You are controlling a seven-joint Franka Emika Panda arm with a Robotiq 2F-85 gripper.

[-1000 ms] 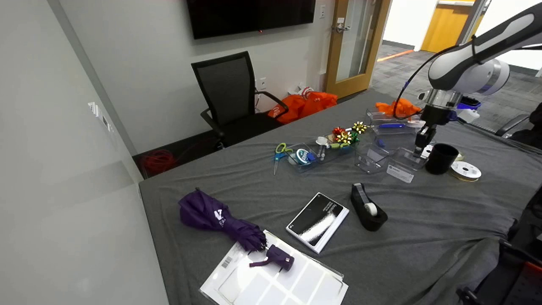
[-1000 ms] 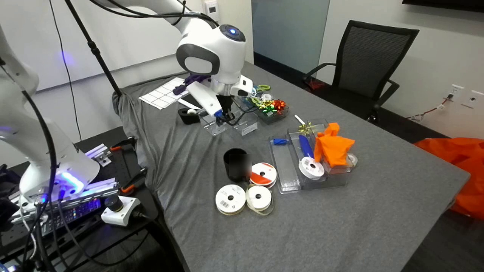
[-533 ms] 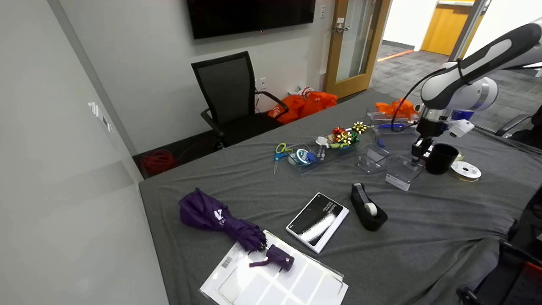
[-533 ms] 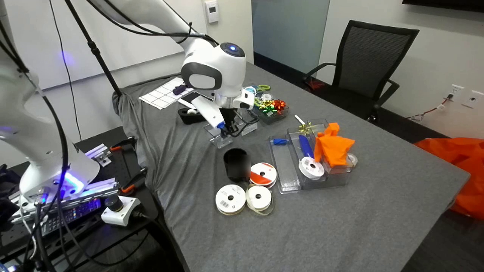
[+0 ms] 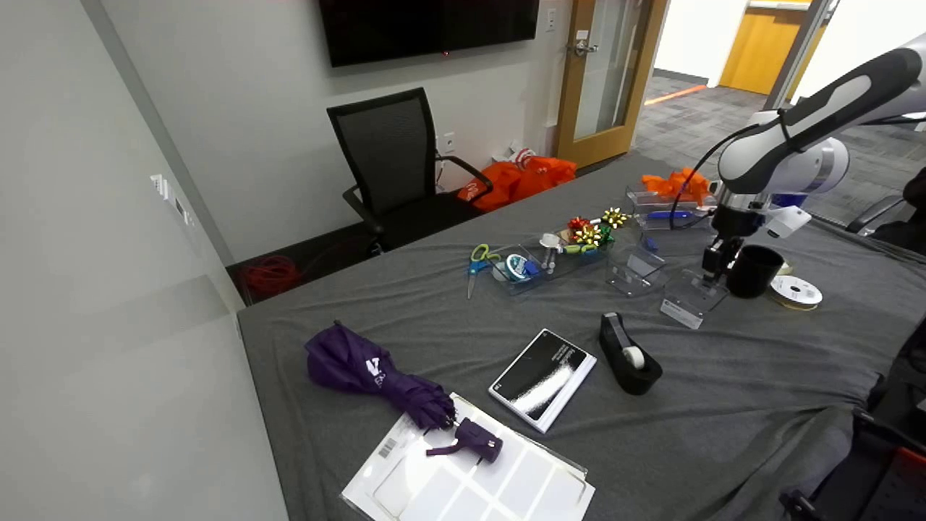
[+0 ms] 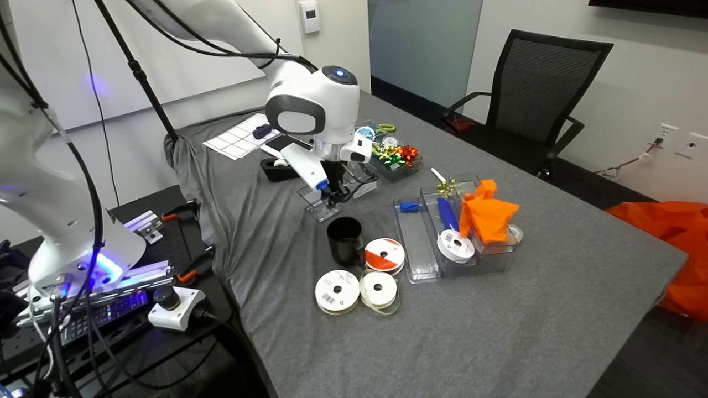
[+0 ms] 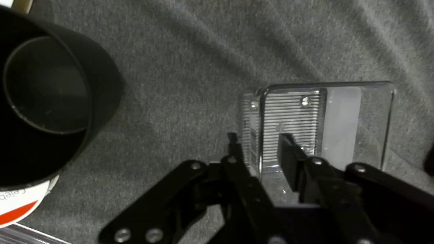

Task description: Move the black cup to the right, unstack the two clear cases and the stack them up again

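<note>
Gripper [image 7: 259,139] is set narrow, jaws apart astride one wall of a clear plastic case [image 7: 325,122] — no pinch visible — so lifting out crooked could snag that wall and drag it. Second clear case [image 5: 635,273], at the first's ten o'clock in an exterior view, could get bumped. Black mug [image 7: 57,98], nine o'clock of the gripper in wrist view, could be shoved into the ribbon spool [image 6: 390,249] by a wide swing.

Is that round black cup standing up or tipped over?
Standing up: the round black cup opens upward in both exterior views.
</note>
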